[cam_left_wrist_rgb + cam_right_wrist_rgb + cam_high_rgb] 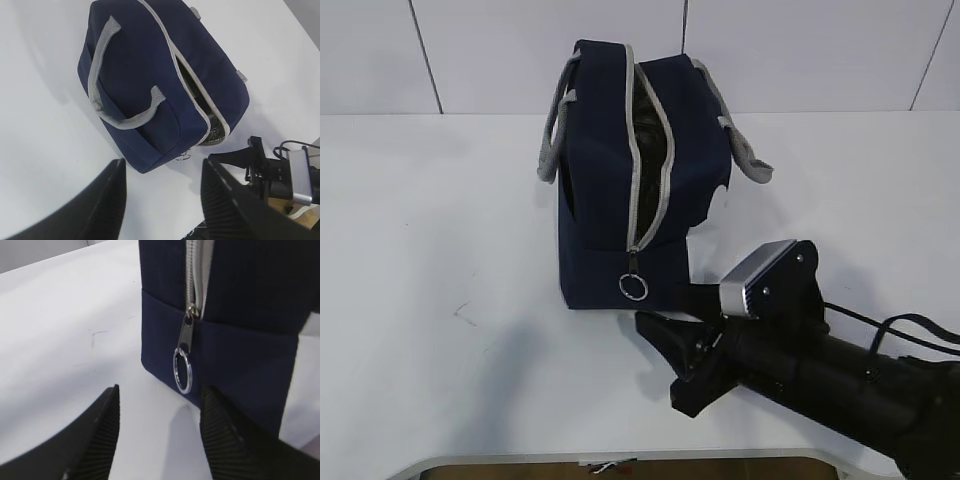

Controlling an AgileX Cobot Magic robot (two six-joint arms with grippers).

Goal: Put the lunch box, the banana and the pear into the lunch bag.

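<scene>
A white bench (430, 300) fills the scene, its rounded front edge curving along six o'clock in the exterior view. A faint scuff mark (465, 316) shows at about eight o'clock on its surface. Behind, at twelve o'clock, a pale panelled wall (500, 50) with thin dark seams rises from the bench's far edge.

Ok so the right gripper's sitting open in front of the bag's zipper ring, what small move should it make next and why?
Probably ease the right gripper forward and up to the ring pull, then close on it. The fingers are open, short of the ring and touching nothing, and the lunch bag gapes along its zipper.
</scene>
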